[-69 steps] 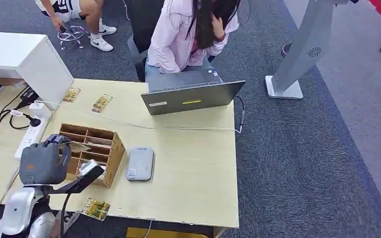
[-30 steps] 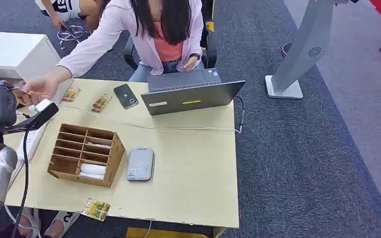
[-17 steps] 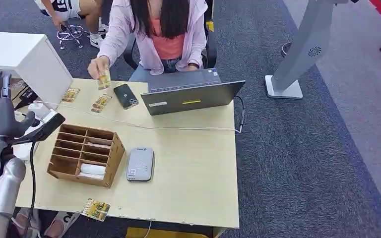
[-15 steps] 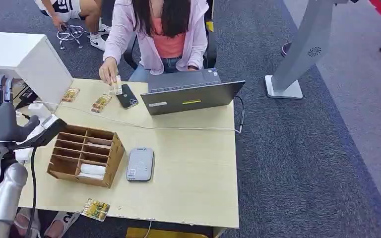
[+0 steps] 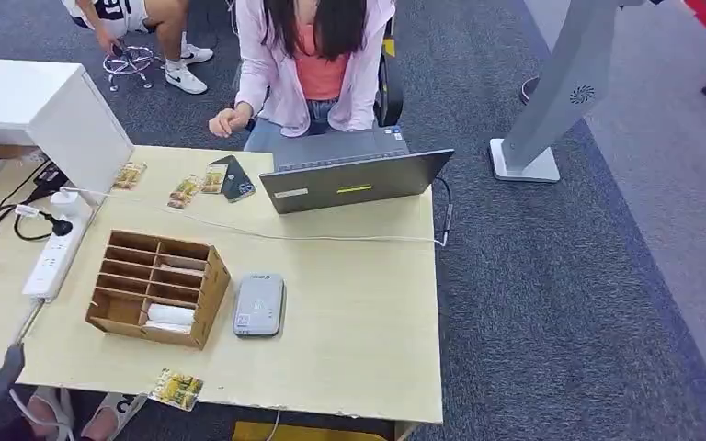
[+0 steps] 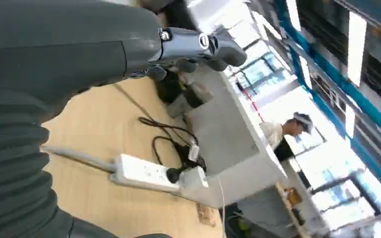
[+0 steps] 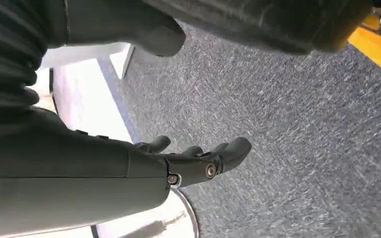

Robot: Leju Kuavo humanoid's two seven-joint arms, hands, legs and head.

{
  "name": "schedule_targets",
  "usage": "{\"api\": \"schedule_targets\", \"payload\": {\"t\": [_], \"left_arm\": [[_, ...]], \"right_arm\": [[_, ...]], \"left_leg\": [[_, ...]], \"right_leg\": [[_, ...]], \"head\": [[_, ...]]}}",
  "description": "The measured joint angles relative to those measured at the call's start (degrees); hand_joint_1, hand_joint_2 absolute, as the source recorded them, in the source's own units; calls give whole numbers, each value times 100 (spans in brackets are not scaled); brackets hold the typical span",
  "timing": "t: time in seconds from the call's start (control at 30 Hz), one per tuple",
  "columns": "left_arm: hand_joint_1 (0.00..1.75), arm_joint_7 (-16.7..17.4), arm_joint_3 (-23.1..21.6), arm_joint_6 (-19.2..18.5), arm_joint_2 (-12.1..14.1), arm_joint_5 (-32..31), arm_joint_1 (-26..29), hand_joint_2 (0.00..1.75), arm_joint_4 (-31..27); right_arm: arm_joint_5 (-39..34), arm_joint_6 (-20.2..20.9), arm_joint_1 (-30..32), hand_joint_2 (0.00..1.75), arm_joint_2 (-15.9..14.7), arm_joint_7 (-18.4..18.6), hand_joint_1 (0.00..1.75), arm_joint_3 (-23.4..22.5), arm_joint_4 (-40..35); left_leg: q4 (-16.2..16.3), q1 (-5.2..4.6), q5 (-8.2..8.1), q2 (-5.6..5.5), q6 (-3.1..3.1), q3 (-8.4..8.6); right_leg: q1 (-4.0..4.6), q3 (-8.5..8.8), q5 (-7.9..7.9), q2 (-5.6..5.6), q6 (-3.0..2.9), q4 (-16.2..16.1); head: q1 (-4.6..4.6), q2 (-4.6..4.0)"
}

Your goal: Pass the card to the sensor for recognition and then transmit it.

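Grey flat card sensor (image 5: 260,304) near worktop's front edge, beside brown wooden slotted box (image 5: 158,287). Left hand (image 6: 129,44) and right hand (image 7: 144,163) both empty, fingers apart.

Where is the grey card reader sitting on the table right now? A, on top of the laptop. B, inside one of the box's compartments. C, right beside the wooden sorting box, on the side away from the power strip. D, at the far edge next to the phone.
C: the grey card reader lies flat on the table close beside the wooden sorting box, on the side away from the power strip.
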Motion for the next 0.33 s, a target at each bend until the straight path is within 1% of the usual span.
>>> {"api": "schedule_targets", "payload": {"t": [0.03,0.07,0.13,0.17,0.2,0.27,0.3,0.33], "left_arm": [[0,-131,481,-288,-127,132,19,175,46],[0,-205,921,-419,-247,136,-4,175,149],[0,-308,1729,-519,-454,158,-14,175,460],[0,-349,2234,-451,-524,182,-120,175,957],[0,-334,2612,-370,-548,241,-227,175,1429],[0,-152,3353,-184,-568,561,-419,175,2566],[0,-122,3671,-145,-581,639,-470,0,3064],[0,-106,3879,-145,-601,650,-498,0,3396]], "right_arm": [[-35,-37,7,175,2,7,0,-44,0],[-52,-59,16,175,2,15,0,-72,0],[-101,-96,21,175,13,35,0,-131,0],[-116,-129,26,175,28,92,0,-179,0],[-133,-149,23,175,44,140,0,-219,0],[-100,-153,23,175,70,232,0,-245,0],[-100,-155,23,175,77,251,0,-262,0],[-100,-155,24,175,79,260,0,-273,0]], "left_leg": [[0,1,0,-1,1,1],[0,-1,0,-4,1,3],[0,-1,-7,-3,-4,8],[-1,-2,-6,-7,-3,9],[-1,-1,-6,-11,-3,10],[-1,-2,-6,-10,-3,18],[-1,0,-6,-10,-3,18],[-1,0,-6,-18,-2,17]], "right_leg": [[1,-1,-2,-2,3,-3],[-1,1,-4,-6,5,-3],[-1,3,-5,-5,4,-4],[-2,7,-6,-10,5,-3],[-2,11,-11,-16,6,-3],[-2,15,-11,-15,6,-3],[-2,16,-11,-15,6,-4],[-1,18,-11,-21,6,-4]], "head": [[-2,0],[2,0],[-2,0],[2,0],[-4,0],[-9,0],[-24,0],[-24,0]]}}
